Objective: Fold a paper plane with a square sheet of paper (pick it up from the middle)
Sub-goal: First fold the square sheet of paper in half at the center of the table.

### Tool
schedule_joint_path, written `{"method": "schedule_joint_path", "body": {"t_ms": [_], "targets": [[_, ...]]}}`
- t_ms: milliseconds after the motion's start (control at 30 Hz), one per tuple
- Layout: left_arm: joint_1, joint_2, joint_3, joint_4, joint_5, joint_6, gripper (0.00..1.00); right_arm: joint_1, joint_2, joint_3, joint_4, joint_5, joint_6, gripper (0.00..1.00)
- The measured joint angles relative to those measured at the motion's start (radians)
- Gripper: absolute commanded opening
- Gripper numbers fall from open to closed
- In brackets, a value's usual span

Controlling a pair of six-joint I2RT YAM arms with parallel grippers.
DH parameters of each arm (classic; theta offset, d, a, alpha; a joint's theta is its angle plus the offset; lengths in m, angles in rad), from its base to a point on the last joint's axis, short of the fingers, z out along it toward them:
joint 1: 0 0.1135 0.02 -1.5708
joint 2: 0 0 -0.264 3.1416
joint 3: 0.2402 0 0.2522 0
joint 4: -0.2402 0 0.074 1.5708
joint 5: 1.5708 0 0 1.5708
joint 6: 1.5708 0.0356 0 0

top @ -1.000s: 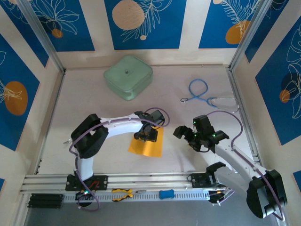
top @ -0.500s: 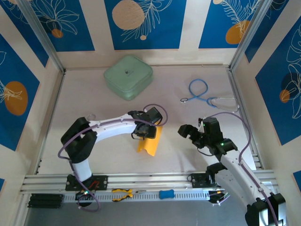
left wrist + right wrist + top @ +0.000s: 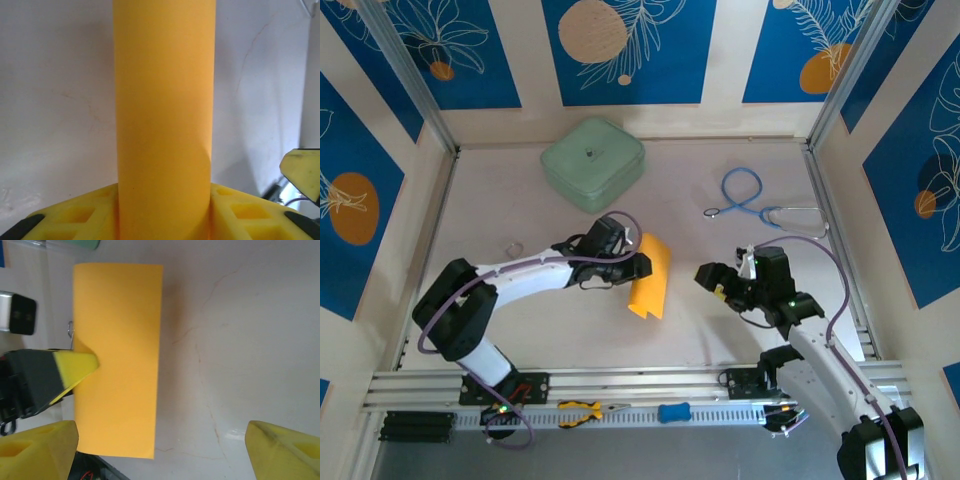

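The square sheet of paper [image 3: 651,276] is bright orange-yellow and bent into a curved, half-folded shape above the table's middle. My left gripper [image 3: 634,263] is shut on it at its middle. In the left wrist view the sheet [image 3: 165,115] rises as a tall curved band from between my yellow fingers [image 3: 67,220]. My right gripper [image 3: 716,279] stands open just right of the sheet and faces it. In the right wrist view the sheet [image 3: 120,315] hangs at the left with the left finger [image 3: 75,366] pressed on its edge, and my right gripper [image 3: 162,440] holds nothing.
A mint-green rounded square case [image 3: 593,163] sits at the back. A blue cable loop with a metal end [image 3: 745,195] lies at the back right. Yellow-handled pliers [image 3: 582,410] and a small blue object [image 3: 674,411] rest on the front rail.
My left gripper has closed on the flat sheet, lifted it off the table and carried it back, so it now hangs curved. The right gripper has turned towards the sheet and its jaws have narrowed slightly.
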Motion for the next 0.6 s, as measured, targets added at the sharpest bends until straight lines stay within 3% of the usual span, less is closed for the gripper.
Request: {"method": "schedule_joint_path", "body": {"t_ms": [233,600], "targets": [[0.017,0.036,-0.105,0.212,0.076,-0.112,0.44,0.037,0.039,0.003,0.052,-0.027,0.006,0.86],[0.017,0.04,-0.143,0.238,0.058,-0.11,0.45,0.107,0.156,0.009,0.095,-0.015,0.015,0.86]]}}
